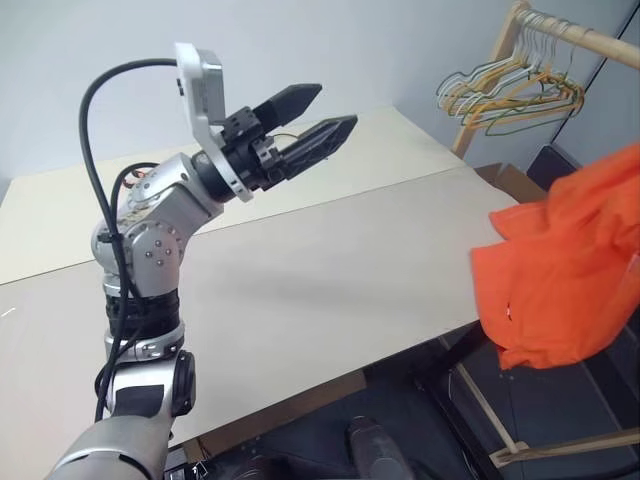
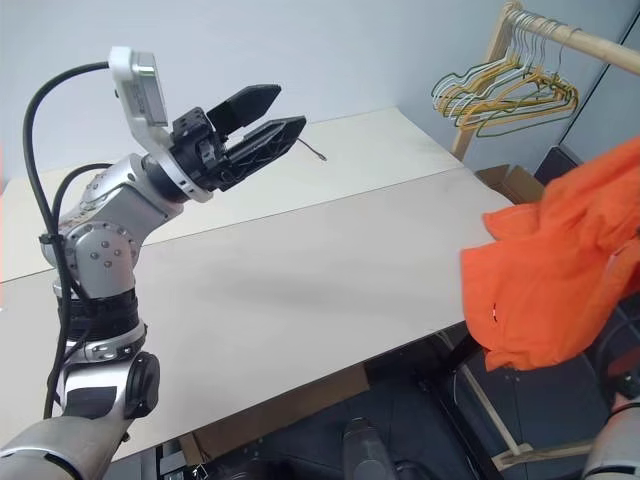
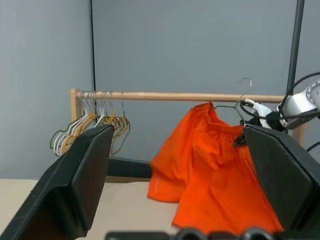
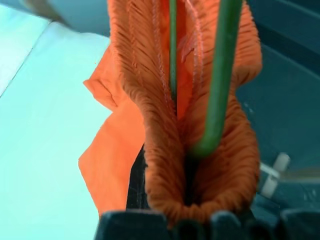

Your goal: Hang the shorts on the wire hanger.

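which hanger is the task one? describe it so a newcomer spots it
Find the wooden rail behind the table. The wire hanger is the lone thin one inside the orange shorts, hook just above the rail, unlike the bunched hangers at the rail's far end.

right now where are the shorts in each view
Left eye: shorts at right edge, hanging past the table corner.
Right eye: right edge, same spot.
Left wrist: centre-right, below the rail.
Right wrist: centre, waistband bunched around the hanger wire.
Shared landmark: the table.
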Robot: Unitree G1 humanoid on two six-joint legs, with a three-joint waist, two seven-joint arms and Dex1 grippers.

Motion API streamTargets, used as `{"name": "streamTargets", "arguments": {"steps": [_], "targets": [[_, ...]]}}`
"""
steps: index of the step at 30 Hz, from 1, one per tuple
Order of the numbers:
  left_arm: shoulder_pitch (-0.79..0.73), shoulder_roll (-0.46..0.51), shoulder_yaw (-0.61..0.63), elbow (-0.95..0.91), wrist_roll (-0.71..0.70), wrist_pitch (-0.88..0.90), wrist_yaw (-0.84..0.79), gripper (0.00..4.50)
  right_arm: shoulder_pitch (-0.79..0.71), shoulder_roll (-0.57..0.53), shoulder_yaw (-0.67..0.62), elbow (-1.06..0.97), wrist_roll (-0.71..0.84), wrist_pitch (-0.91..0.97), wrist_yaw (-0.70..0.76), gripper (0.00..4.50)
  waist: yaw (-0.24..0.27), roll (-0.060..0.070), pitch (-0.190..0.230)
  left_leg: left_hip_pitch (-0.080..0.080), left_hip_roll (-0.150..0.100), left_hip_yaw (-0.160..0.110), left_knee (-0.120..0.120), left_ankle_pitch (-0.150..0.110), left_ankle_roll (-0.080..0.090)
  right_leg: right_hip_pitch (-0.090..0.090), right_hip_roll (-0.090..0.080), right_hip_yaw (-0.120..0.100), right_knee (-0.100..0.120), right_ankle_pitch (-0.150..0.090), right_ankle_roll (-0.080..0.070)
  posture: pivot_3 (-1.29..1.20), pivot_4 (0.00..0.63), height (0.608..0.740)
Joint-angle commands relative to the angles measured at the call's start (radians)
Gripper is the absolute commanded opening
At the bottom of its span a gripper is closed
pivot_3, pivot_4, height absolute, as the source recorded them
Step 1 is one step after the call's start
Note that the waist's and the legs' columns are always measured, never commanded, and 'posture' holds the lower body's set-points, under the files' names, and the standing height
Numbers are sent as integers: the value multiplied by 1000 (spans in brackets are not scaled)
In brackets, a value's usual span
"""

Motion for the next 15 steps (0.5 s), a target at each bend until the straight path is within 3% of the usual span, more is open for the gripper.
{"name": "streamTargets", "arguments": {"steps": [1, 15], "targets": [[-5, 12, 1, -41, -18, -10, 0, 4487, -71, -55, 29, 128, -67, -98, 31, 0, -5, 0, 0, 0, 0, 0, -1, 0, 0, 0, 0, 0, -1, 0, 0, -338, 87, 740], [0, 26, -14, -43, -13, -10, -16, 4487, -179, -193, 124, 529, -192, -421, 121, 0, -16, 8, 8, 2, -3, 2, -12, 5, -9, 1, -1, 2, -11, 0, 3, -336, 97, 740]]}}
